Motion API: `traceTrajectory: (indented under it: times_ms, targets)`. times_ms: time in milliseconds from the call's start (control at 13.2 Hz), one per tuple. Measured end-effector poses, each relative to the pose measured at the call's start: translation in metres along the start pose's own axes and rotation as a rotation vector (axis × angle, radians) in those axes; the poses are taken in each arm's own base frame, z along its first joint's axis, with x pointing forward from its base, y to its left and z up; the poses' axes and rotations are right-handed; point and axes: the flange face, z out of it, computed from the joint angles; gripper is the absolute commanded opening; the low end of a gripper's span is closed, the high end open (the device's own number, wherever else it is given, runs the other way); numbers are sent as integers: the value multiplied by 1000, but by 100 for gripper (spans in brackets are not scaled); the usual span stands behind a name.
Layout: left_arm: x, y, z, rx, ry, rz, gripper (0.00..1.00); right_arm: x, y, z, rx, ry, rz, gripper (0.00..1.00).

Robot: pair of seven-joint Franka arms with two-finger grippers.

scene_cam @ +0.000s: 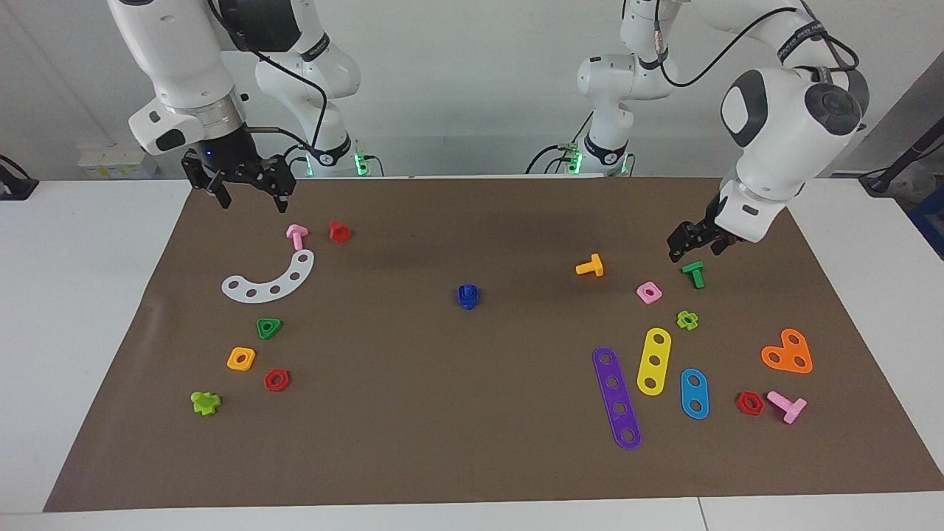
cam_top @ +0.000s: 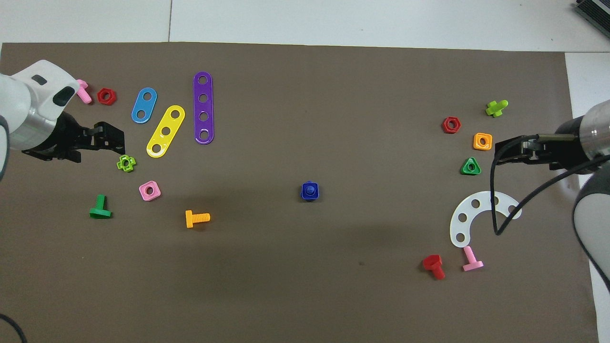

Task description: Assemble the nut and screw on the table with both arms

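The blue nut (scene_cam: pixel 467 296) and the blue screw sit joined as one piece in the middle of the brown mat (scene_cam: pixel 472 413). From above, the square nut (cam_top: pixel 304 196) shows the screw's round stem (cam_top: pixel 310 190) in its centre hole. My left gripper (scene_cam: pixel 696 245) hangs open and empty over the green T-shaped bolt (scene_cam: pixel 694 273), toward the left arm's end; it also shows in the overhead view (cam_top: pixel 116 138). My right gripper (scene_cam: pixel 251 193) waits open and empty above the mat's edge at the right arm's end, over the green triangle nut (cam_top: pixel 470 166).
Toward the left arm's end lie an orange bolt (scene_cam: pixel 590 266), a pink square nut (scene_cam: pixel 649 293), a green cross nut (scene_cam: pixel 687 320) and purple, yellow and blue strips. Toward the right arm's end lie a white curved plate (scene_cam: pixel 271 280), a pink bolt, a red bolt and several nuts.
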Motion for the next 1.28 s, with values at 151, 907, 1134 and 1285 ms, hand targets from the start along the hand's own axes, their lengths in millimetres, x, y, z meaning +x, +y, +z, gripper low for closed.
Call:
traceTrajectory:
  times_ms: [151,907,1134,1285]
  targets:
    - [-8,-6,-31,16,60,1,99,0,0,0,0,0,0,100]
    - [-11,-7,-50,20,107,100,100,0,0,0,0,0,0,100]
    - [-11,-7,-51,21,109,126,100,0,0,0,0,0,0,100]
    - [-10,-7,-51,21,111,128,100,0,0,0,0,1,0,100]
